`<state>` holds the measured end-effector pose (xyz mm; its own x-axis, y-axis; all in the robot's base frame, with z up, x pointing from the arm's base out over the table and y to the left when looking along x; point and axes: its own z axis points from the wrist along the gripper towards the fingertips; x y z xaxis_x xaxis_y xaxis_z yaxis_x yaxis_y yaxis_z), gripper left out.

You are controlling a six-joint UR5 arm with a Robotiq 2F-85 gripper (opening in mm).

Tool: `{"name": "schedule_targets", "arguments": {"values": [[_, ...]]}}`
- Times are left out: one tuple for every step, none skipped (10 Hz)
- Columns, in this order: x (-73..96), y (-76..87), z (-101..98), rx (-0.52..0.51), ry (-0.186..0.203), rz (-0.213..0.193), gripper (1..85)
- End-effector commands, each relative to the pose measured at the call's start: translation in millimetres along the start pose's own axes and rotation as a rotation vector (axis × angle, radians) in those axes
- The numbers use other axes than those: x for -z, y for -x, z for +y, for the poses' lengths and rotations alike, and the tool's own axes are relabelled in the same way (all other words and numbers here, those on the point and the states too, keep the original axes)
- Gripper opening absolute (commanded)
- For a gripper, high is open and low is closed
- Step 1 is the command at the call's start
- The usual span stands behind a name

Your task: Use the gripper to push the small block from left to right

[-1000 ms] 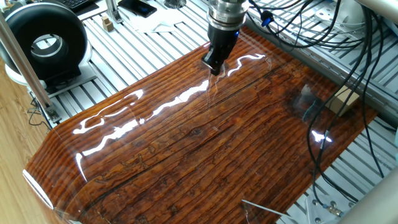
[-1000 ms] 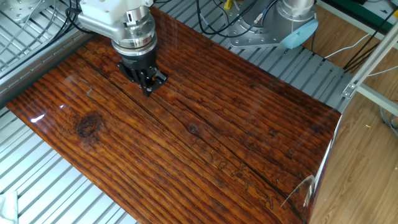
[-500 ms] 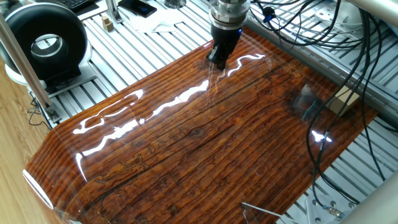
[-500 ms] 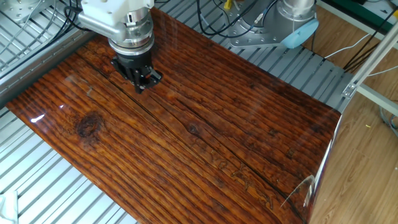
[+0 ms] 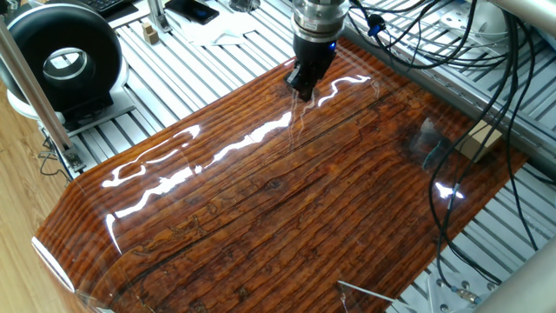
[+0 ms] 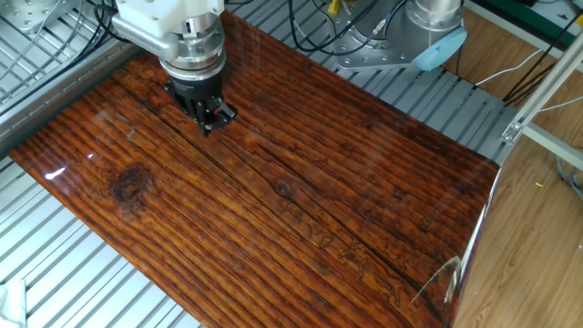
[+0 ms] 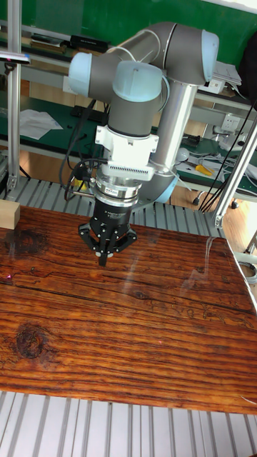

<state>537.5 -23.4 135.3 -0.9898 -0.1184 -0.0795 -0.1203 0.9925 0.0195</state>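
Observation:
My gripper (image 7: 103,258) is a black two-fingered claw on a silver wrist, pointing straight down just above the glossy wooden board (image 7: 143,335). Its fingers are shut to a point with nothing between them. It also shows at the board's far end in one fixed view (image 5: 301,90) and near the upper left in the other (image 6: 209,126). The small block (image 7: 8,213), a plain light-tan cuboid, sits at the board's back left edge, well to the left of the gripper and apart from it. In one fixed view the small block (image 5: 480,139) lies at the board's right edge, behind cables.
Black cables (image 5: 486,104) hang over the block's side of the board. A round black device (image 5: 62,59) and a metal post (image 5: 35,87) stand off the board. The robot's base (image 6: 428,32) is beyond the board's far edge. Ribbed aluminium decking (image 6: 82,273) surrounds the board.
Over the first half second the gripper shifted a little toward the board's far end, up and left in the other fixed view. It has barely moved since. The block stayed put.

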Motion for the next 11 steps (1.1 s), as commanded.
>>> {"name": "schedule_targets", "arguments": {"values": [[1.7, 9.8, 7.1, 0.036, 0.03, -0.038, 1.0], [1.6, 8.7, 7.6, 0.045, 0.032, -0.034, 1.0], [-4.6, 3.0, -3.0, 0.059, 0.029, -0.026, 1.0], [-11.6, -12.2, -15.6, 0.069, 0.041, -0.001, 1.0], [-13.7, -30.5, -29.3, 0.066, 0.029, 0.033, 1.0], [-16.3, -47.2, -53.9, 0.079, -0.015, 0.056, 1.0], [-21.0, -65.8, -71.3, 0.099, -0.018, 0.072, 1.0], [-25.9, -91.7, -88.9, 0.114, -0.008, 0.097, 1.0], [-30.4, -112.0, -105.2, 0.116, -0.018, 0.12, 1.0], [-35.5, -127.7, -117.7, 0.121, -0.029, 0.137, 1.0], [-38.5, -139.9, -129.2, 0.123, -0.048, 0.161, 1.0]]}}
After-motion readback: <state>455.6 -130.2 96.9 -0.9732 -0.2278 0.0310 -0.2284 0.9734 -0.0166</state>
